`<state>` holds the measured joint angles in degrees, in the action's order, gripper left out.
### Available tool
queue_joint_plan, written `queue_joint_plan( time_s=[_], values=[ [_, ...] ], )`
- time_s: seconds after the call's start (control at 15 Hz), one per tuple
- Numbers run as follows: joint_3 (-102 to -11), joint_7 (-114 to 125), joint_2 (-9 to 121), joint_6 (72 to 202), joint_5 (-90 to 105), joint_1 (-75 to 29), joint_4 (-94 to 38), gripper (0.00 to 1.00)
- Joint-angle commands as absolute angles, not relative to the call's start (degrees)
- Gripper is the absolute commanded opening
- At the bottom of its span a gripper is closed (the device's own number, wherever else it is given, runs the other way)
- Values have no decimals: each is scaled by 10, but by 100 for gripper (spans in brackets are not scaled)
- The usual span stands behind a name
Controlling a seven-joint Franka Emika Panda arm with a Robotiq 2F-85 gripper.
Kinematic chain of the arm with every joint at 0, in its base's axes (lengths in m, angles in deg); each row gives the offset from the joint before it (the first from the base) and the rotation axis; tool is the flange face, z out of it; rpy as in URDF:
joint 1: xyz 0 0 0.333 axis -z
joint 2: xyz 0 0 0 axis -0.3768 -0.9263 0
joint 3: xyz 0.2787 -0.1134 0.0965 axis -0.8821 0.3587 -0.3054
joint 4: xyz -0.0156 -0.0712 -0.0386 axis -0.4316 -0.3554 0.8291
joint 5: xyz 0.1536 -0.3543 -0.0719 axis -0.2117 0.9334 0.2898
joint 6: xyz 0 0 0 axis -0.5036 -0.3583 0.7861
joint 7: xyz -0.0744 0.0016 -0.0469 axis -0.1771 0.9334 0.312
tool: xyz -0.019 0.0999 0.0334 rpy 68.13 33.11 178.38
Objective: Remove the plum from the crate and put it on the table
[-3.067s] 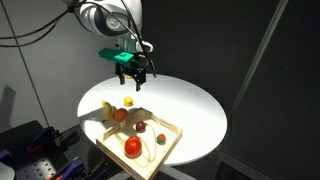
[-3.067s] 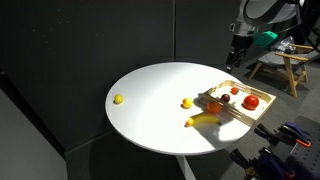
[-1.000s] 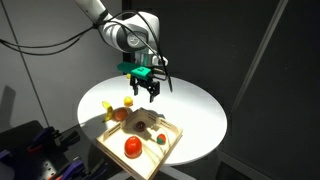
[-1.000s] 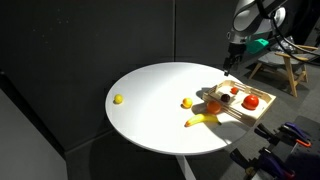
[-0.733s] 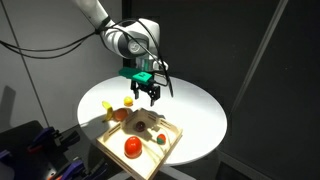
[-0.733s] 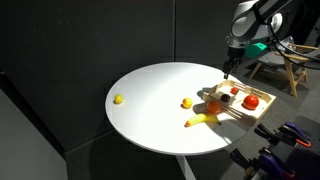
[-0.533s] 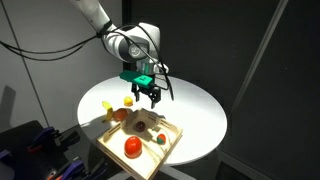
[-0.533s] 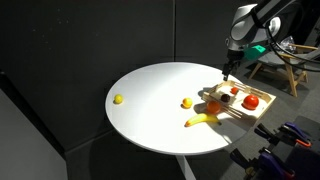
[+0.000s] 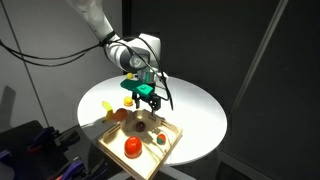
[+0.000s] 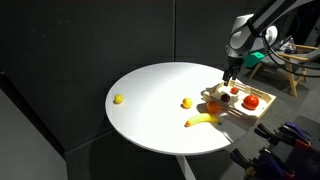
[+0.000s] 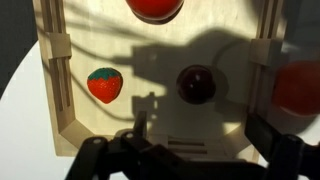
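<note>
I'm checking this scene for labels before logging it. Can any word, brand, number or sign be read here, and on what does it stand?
None: no text can be read in any view.
The wooden crate, the plum, the strawberry and the white table carry no print.
The pincer shows no marking; any there would be too small to read.

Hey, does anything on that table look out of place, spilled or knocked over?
Nothing looks spilled or damaged. The only oddity is that the crate sits right at the edge of the table, and one corner seems to overhang it in both exterior views.
</note>
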<state>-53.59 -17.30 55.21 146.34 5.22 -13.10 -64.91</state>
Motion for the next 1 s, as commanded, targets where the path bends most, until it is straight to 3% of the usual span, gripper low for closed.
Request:
queue_joint_plan(
  time_s=[0.0,0.93],
  values=[
    [-546,-190,541,1474,46,-113,-652,100],
    [-571,-180,513,1531,53,-118,-665,100]
  ],
)
